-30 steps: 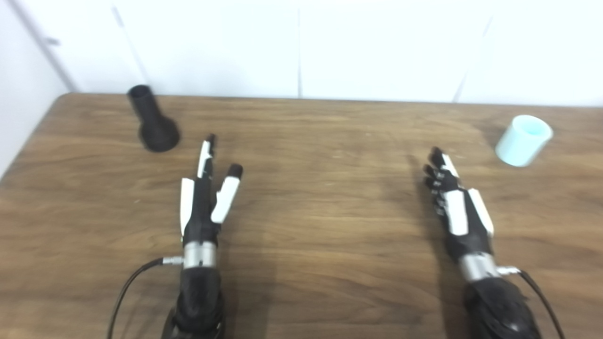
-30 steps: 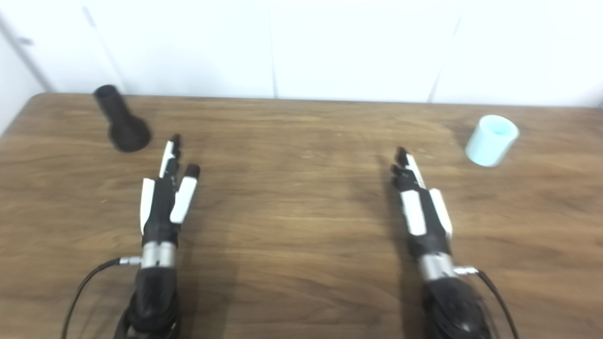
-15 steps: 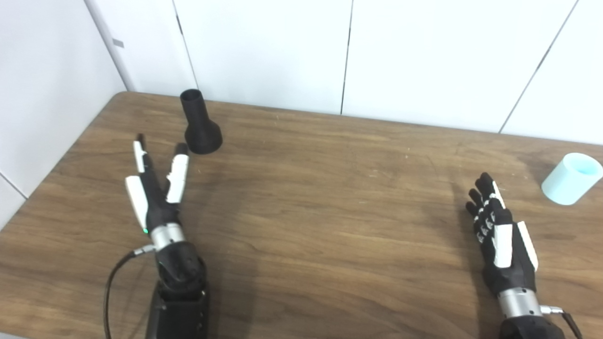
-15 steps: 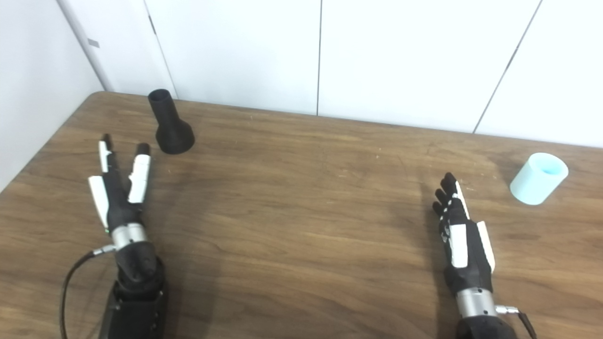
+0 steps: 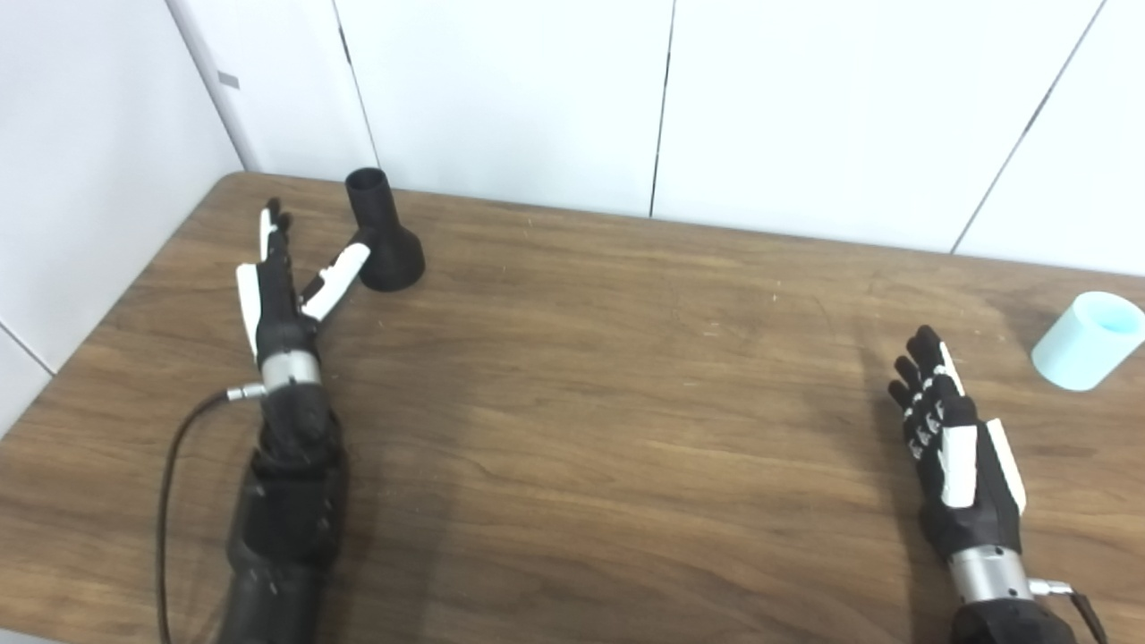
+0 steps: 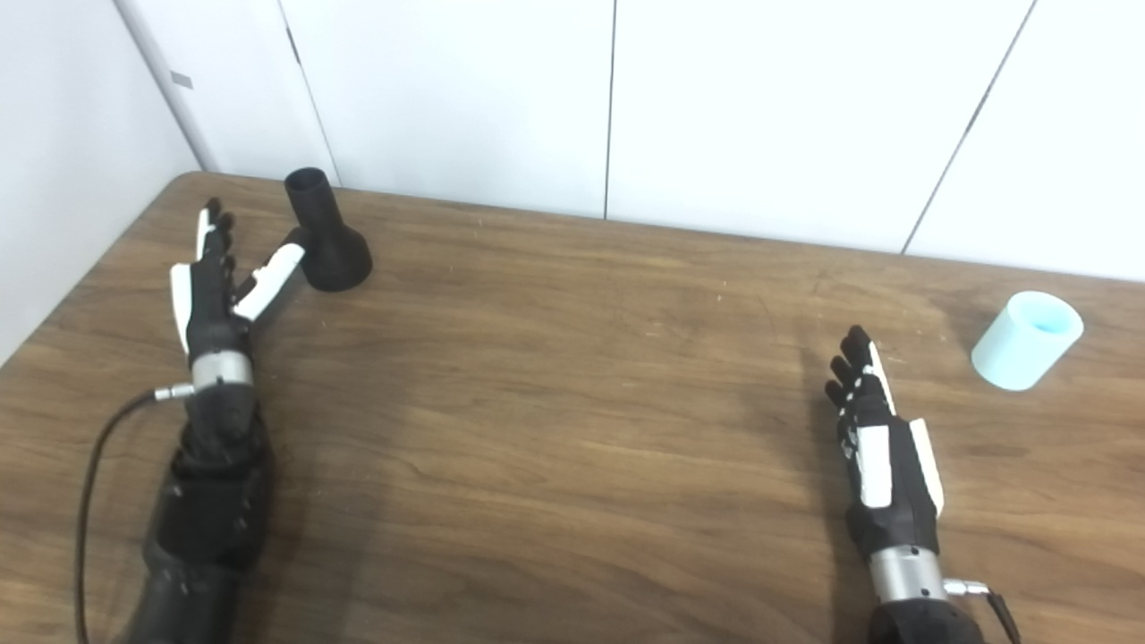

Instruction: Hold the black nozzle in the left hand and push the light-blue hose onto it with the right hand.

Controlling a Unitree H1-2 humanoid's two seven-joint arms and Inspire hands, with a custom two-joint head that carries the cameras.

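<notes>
On wood-grain table (image 5: 572, 376): flared black nozzle (image 5: 383, 234) beside spread left robot hand (image 5: 279, 284); right robot hand (image 5: 950, 438) spread, empty.

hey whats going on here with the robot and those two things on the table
A humanoid robot is starting to join two parts. Its left hand is open beside the black nozzle, which stands upright near the table's far left corner; whether the thumb touches it is unclear. The right hand is open and holds nothing, short of the light-blue hose piece at the right edge. Nothing is gripped yet.
</notes>
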